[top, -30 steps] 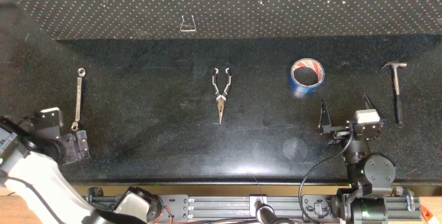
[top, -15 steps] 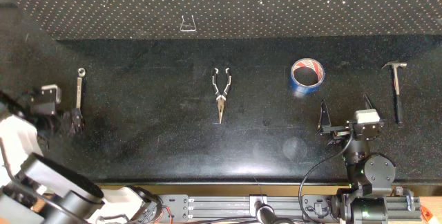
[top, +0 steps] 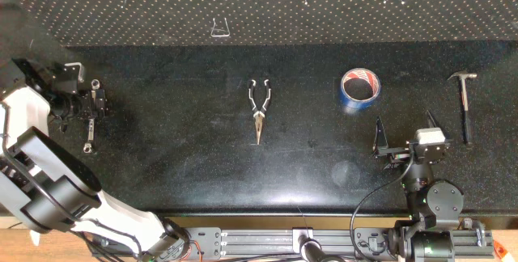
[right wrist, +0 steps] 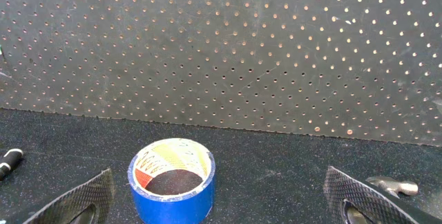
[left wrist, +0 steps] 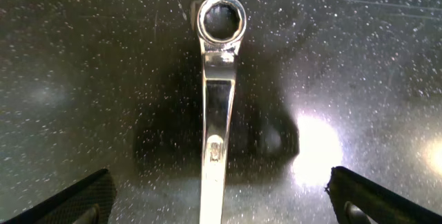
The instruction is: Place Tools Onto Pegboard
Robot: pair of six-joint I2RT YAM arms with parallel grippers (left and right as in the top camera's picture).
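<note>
At the left end of the tabletop [top: 202, 157], the left gripper [left wrist: 221, 200] hangs over the combination wrench [left wrist: 217, 113], fingers [left wrist: 76, 200] open astride its shank; the pickup looks underway, needing a squeeze next.

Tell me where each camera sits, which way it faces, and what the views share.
Top view: fixed overhead, looking down on the table and pegboard; the left arm and right arm rise from below.
Left wrist view: on the left arm, looking straight down at the wrench between its open fingers.
Right wrist view: on the right arm, low, facing the pegboard across the tape; its open fingers show.
Shared: top and right wrist views both show tape, pegboard and hammer.
</note>
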